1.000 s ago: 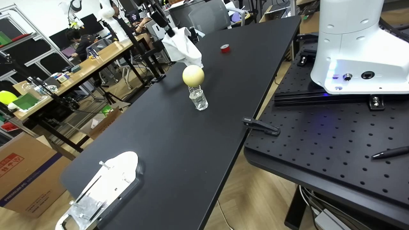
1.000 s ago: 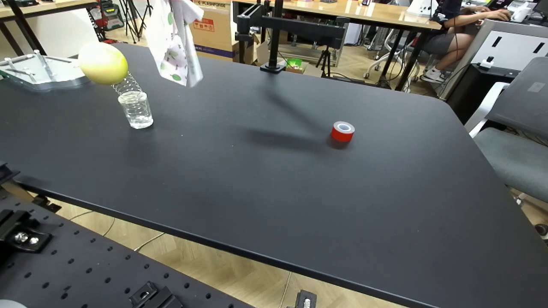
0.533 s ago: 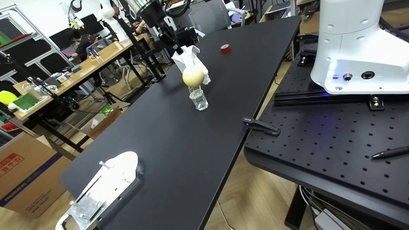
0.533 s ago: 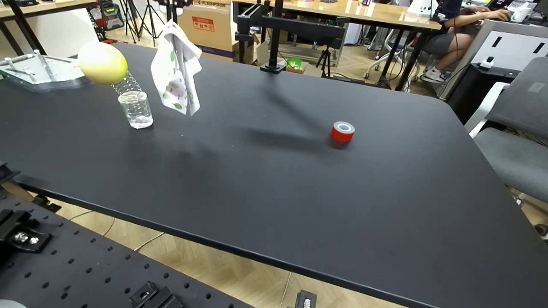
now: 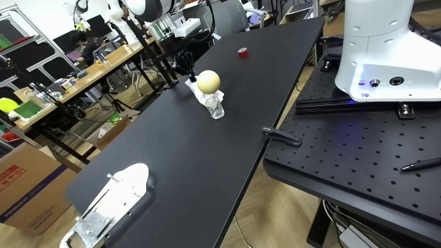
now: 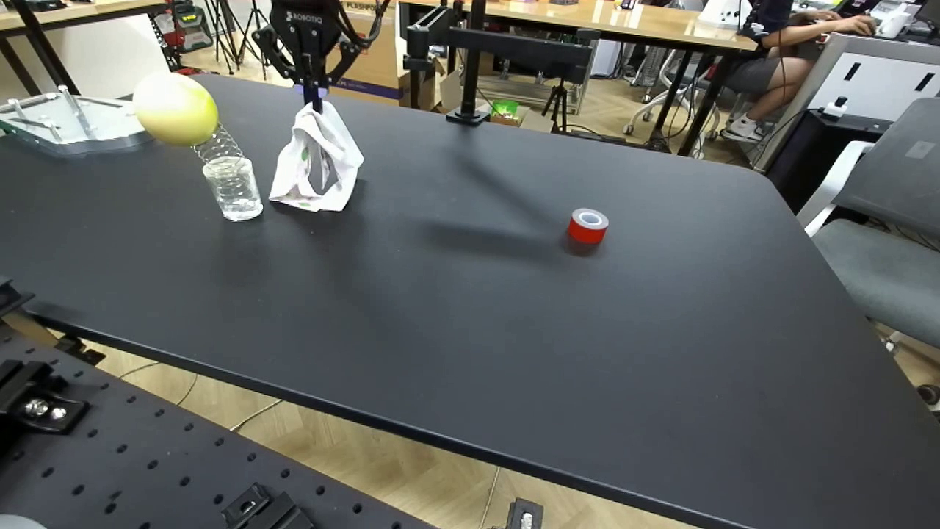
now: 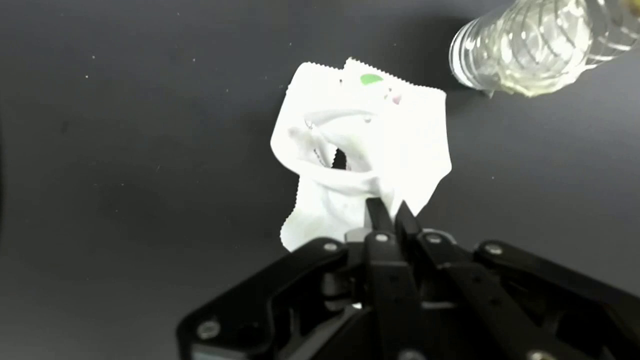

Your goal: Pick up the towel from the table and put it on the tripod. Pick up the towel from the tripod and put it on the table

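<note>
From where I stand, gripper (image 7: 390,207) has the towel (image 6: 341,154) pinched by its top between near-touching jaws, drooping straight below them onto the table (image 6: 477,316) just beside the clear bottle (image 6: 235,191), so lay-down probably wants a slight straight drop, then release.

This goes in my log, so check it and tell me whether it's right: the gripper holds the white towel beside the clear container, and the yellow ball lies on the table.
Not quite: the yellow ball sits on top of the clear container, not on the table, as both exterior views show. The gripper does hold the white towel beside it.
</note>
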Robot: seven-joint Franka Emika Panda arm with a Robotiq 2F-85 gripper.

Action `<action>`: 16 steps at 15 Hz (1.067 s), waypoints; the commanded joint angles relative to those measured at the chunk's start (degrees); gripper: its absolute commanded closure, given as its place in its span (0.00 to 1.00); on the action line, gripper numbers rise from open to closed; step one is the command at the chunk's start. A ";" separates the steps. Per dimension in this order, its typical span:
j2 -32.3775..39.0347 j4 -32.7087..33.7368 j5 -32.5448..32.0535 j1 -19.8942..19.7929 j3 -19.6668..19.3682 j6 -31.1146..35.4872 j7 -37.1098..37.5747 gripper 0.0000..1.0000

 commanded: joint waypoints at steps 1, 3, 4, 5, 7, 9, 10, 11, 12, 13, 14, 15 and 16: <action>-0.02 -1.88 -4.41 2.21 -1.36 5.02 7.25 0.64; -0.11 -2.26 -7.08 3.25 -2.06 5.42 10.08 0.49; -0.37 -2.30 -8.30 3.74 -2.35 5.05 11.54 0.43; -0.56 -2.11 -8.67 3.91 -2.32 3.91 12.37 0.35; -1.15 -1.37 -4.04 2.40 0.04 -0.25 9.49 0.22; -2.31 -1.21 -0.38 1.83 1.41 -3.28 7.67 0.09; -3.04 -1.23 0.69 1.90 1.80 -4.32 7.20 0.02; -3.93 -1.21 1.80 1.94 2.27 -5.54 6.49 0.01; -4.58 -1.06 3.06 1.85 2.74 -6.80 5.64 0.00; -5.18 -0.61 5.34 1.12 3.77 -9.97 1.88 0.00; -2.95 -0.73 2.50 2.48 2.31 -5.92 5.31 0.01; -3.73 -0.62 3.76 2.34 2.80 -7.65 3.78 0.00; -4.27 -0.59 4.38 2.26 3.05 -8.45 3.03 0.00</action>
